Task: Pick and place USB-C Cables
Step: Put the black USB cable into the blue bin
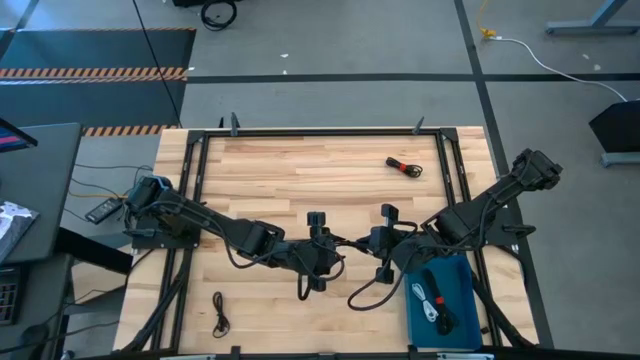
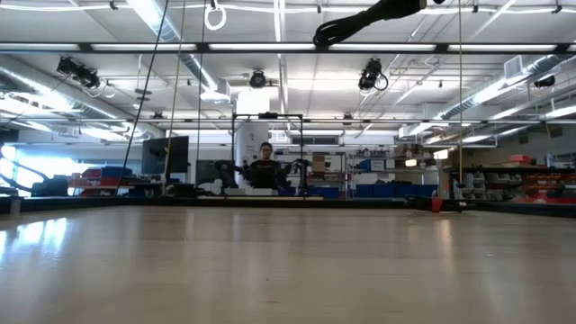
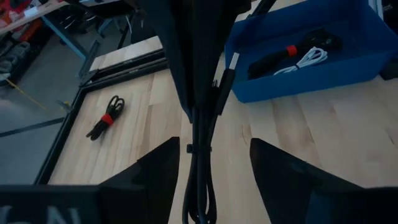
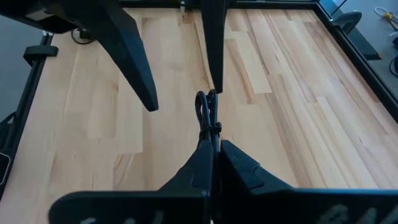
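Observation:
Above the table's middle my right gripper (image 1: 385, 248) (image 4: 214, 146) is shut on a black USB-C cable bundle (image 4: 207, 109) (image 3: 200, 168). My left gripper (image 1: 320, 250) (image 3: 214, 143) faces it and is open, one finger on either side of the bundle's free end. Whether a finger touches the bundle I cannot tell. A black bundle with a red band (image 1: 404, 166) (image 3: 107, 118) lies flat at the far right. Another black bundle (image 1: 220, 312) lies near the front left. The blue tray (image 1: 455, 275) (image 3: 348, 56) at the near right holds a white bundle (image 1: 430, 305) and a black one with a red band (image 3: 292, 50). My right gripper pinches the black bundle between its two fingers just behind the bundle's tie (image 4: 211, 132). The fingers come from the table's right, slanting down, and lie along the bundle. Its looped end (image 4: 204, 99) sticks out past the fingertips toward my left gripper, clear of the table.
A black metal frame (image 1: 200, 180) runs around the wooden tabletop. A long white cord with a yellow end (image 1: 520, 45) lies on the floor beyond the far edge. A person (image 2: 264, 166) sits far back in the room. Bare wood lies between the arms and the far edge.

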`<state>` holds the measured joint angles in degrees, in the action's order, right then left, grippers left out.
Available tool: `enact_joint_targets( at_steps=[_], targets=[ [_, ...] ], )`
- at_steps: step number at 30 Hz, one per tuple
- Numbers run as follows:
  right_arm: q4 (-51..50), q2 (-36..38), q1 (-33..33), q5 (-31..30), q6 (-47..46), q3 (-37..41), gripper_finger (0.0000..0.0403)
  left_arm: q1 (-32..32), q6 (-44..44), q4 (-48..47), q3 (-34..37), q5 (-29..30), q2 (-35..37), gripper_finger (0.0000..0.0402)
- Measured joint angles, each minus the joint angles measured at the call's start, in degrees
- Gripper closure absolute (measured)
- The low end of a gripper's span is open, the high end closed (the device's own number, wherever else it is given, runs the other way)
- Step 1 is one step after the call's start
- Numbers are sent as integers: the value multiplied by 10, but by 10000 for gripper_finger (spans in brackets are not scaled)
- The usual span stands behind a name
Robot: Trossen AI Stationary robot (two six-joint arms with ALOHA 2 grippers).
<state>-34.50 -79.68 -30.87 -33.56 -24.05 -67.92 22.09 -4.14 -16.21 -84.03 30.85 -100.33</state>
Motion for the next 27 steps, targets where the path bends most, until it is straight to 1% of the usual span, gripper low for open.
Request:
enact_joint_targets(
  at_steps=[27],
  targets=[
    [0, 0, 0, 0, -4, 0, 385, -4, 24, 9, 0, 0, 0, 203]
  ],
)
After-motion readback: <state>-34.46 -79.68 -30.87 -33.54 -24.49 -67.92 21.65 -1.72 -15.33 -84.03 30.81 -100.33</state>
